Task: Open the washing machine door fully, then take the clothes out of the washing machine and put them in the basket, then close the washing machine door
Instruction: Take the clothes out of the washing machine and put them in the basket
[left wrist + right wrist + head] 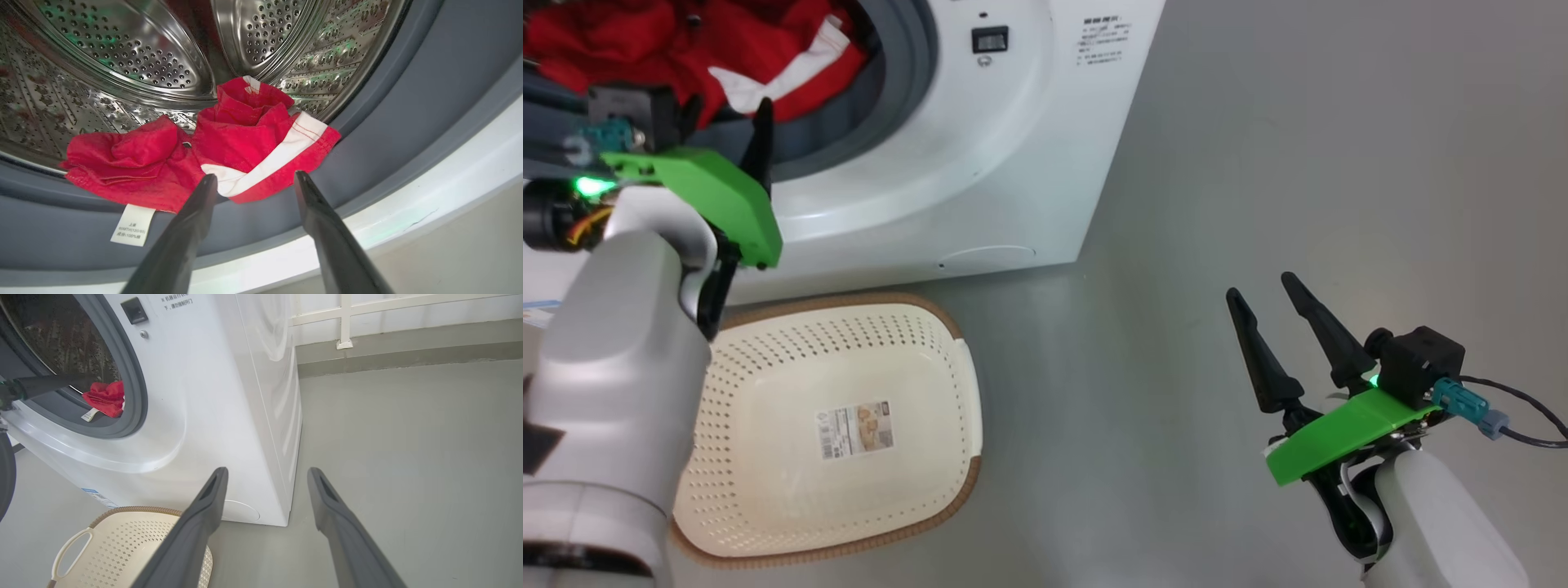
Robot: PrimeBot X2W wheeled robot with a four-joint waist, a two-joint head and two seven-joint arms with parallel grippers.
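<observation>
The washing machine (pixel 980 163) stands with its mouth uncovered. The red clothes (pixel 163 159) with white trim lie at the drum's front lip, spilling onto the grey gasket (pixel 408 102), white tag (pixel 132 224) hanging down. My left gripper (pixel 255 175) is open, its fingertips just short of the white stripe and holding nothing. From the head view, the left gripper (pixel 727 110) sits at the mouth's lower edge, below the clothes (pixel 686 41). My right gripper (pixel 1258 286) hangs open and empty over the floor. The cream basket (pixel 931 343) sits below the mouth. A dark curved edge (pixel 6 477) may be the door.
Bare grey floor (pixel 1298 163) stretches right of the machine. A wall with white rails (pixel 345 318) stands behind. The basket (pixel 69 547) lies on the floor against the machine's front (pixel 212 396), and my left forearm (pixel 621 367) overlaps its left side.
</observation>
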